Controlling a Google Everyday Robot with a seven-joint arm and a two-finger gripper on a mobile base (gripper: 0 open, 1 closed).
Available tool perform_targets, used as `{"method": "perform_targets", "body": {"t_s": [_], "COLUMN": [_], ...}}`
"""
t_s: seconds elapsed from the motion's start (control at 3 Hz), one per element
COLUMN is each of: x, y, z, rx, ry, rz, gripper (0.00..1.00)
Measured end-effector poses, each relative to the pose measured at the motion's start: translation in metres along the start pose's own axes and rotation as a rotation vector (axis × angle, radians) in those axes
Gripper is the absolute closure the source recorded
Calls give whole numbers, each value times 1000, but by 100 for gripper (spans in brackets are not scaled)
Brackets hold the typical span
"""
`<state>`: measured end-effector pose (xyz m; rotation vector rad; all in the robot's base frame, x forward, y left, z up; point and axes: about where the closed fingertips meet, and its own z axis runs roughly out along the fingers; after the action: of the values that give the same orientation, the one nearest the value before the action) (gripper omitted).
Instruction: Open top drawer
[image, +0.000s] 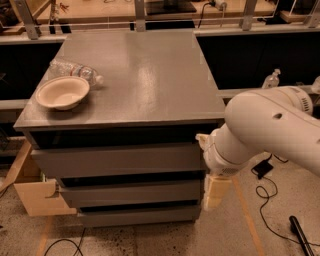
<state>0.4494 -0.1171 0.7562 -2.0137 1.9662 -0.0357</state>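
The top drawer (117, 160) is the wide grey flat front just under the cabinet top (140, 75), with a dark gap above it. Two shorter grey drawer fronts sit below it, each set further back. My gripper (216, 192) is cream-coloured and hangs down from the white arm (270, 125) at the cabinet's front right corner. It is level with the middle drawer front and just right of the top drawer's right end. I cannot tell whether it touches the cabinet.
A cream bowl (62, 92) and a lying clear plastic bottle (75, 71) sit on the cabinet top at the left. A cardboard box (37, 197) stands on the floor at the left. Cables (265, 200) lie on the floor at the right.
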Motion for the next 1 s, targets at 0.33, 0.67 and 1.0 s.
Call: {"method": "perform_targets", "body": {"t_s": [0.33,0.67,1.0], "x": [-14,-14,-20], "y": [-13,-13,-16], "z": [25,25,37], "rx": [26,26,30], "ry": [-30,-30,-82], "rz": [-36,-36,-28], "gripper": [0,0,0]}}
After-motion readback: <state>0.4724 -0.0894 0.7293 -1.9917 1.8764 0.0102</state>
